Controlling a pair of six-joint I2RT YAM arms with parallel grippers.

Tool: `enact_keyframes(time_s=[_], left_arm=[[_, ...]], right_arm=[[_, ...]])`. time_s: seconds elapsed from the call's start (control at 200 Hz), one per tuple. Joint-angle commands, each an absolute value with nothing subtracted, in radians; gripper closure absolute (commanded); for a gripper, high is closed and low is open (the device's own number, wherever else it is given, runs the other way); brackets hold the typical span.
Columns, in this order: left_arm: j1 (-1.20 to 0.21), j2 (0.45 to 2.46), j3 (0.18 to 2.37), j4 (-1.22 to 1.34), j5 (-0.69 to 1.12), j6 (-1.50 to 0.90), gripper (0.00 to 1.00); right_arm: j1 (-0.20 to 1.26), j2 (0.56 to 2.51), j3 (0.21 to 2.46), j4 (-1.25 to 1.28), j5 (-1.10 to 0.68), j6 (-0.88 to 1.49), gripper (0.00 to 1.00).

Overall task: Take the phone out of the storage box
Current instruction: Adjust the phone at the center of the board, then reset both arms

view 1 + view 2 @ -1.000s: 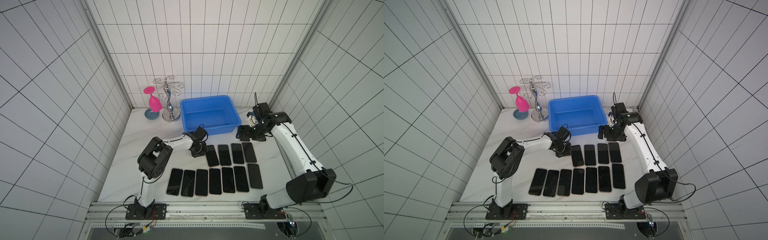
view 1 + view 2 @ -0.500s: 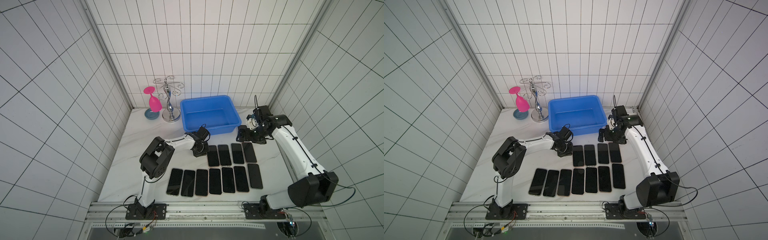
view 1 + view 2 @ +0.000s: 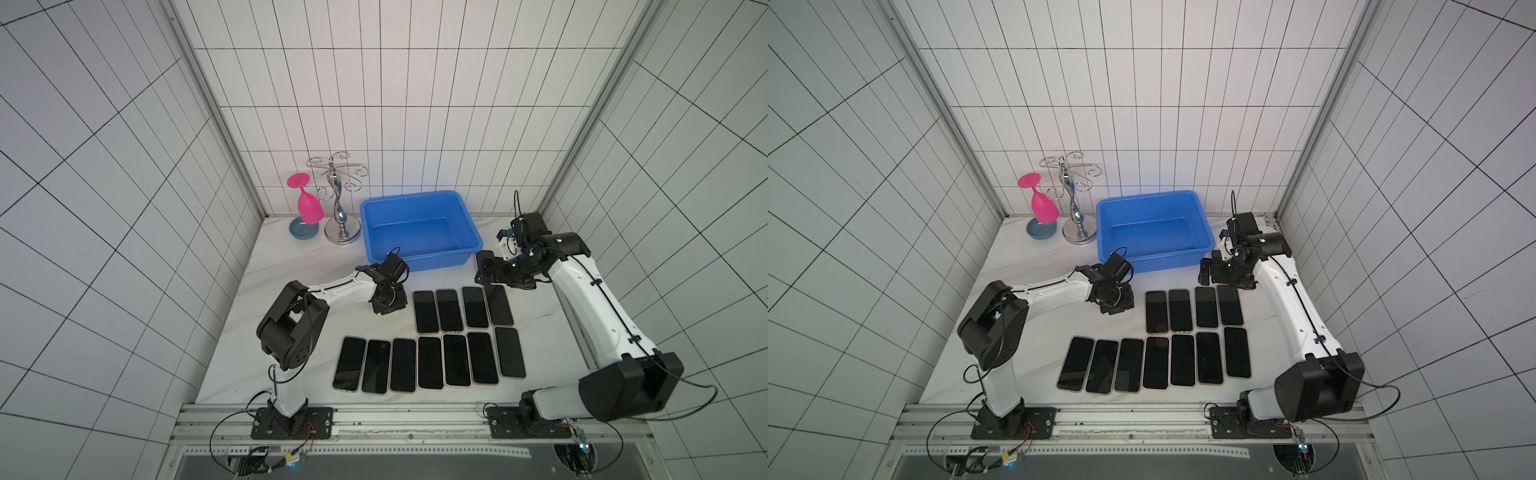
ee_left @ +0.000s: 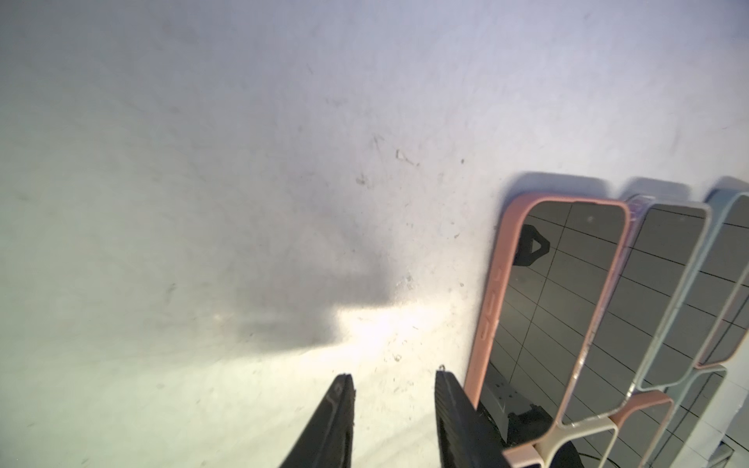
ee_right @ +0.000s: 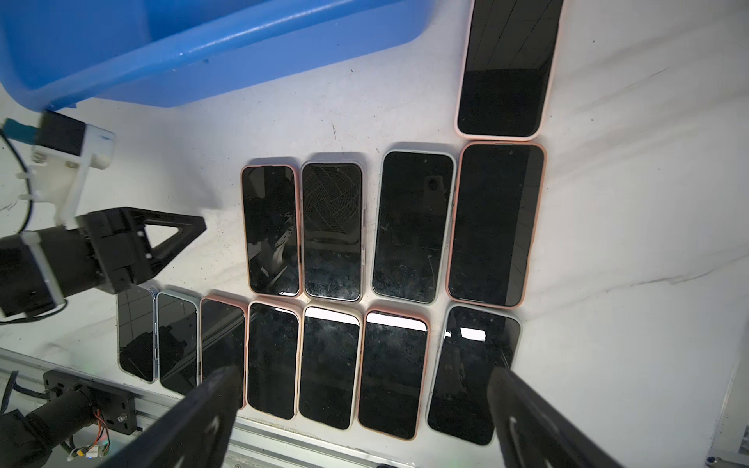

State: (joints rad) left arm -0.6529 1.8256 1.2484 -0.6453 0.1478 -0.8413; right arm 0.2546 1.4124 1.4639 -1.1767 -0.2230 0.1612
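Storage box [image 3: 432,261] at back edge of worktop [image 3: 299,266], near middle; only bare blue floor showing inside. Phones [image 3: 457,359] lie screen-up outside it, two rows toward front edge. Left gripper [image 4: 393,377] over bare worktop, jaws parted, nothing between, just beside pink-cased phone [image 4: 559,308] at left end of back row. Right gripper [image 5: 364,375] spread wide, empty, near box's front right corner.

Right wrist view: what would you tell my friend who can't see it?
Rows of black-screened phones lie flat on a white marble table, seen past the open right gripper. A corner of the blue storage box shows beside them.
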Motion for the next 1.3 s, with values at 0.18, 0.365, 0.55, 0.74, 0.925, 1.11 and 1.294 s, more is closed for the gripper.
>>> enact_keyframes(time_s=[0.18,0.365,0.55,0.74,0.925,1.11,1.294], left_arm=[[-0.646,1.516,1.223,-0.757,0.177,-0.713,0.61],[-0.589,1.062,1.052,-0.687,-0.248,-0.602,0.21],[-0.299,0.746,0.734,-0.38,-0.4,-0.511,0.02],[-0.037,0.759,0.442,0.044,-0.426,-0.379,0.01],[0.008,1.018,0.357,0.341,-0.402,-0.284,0.02],[0.007,1.364,0.397,0.672,-0.484,-0.252,0.03],[-0.06,1.588,0.399,0.92,-0.433,-0.112,0.02]], right_arm=[[0.107,1.279,1.365,-1.039,-0.096,0.125,0.01],[0.059,1.005,1.027,-0.603,0.073,0.129,0.01],[0.05,0.907,0.632,-0.136,0.264,0.133,0.01],[0.048,1.014,0.403,0.291,0.255,0.186,0.01],[0.049,1.211,0.344,0.62,0.188,0.125,0.01],[0.033,1.415,0.393,0.787,0.19,0.029,0.01],[-0.005,1.54,0.421,0.831,0.148,0.061,0.01]])
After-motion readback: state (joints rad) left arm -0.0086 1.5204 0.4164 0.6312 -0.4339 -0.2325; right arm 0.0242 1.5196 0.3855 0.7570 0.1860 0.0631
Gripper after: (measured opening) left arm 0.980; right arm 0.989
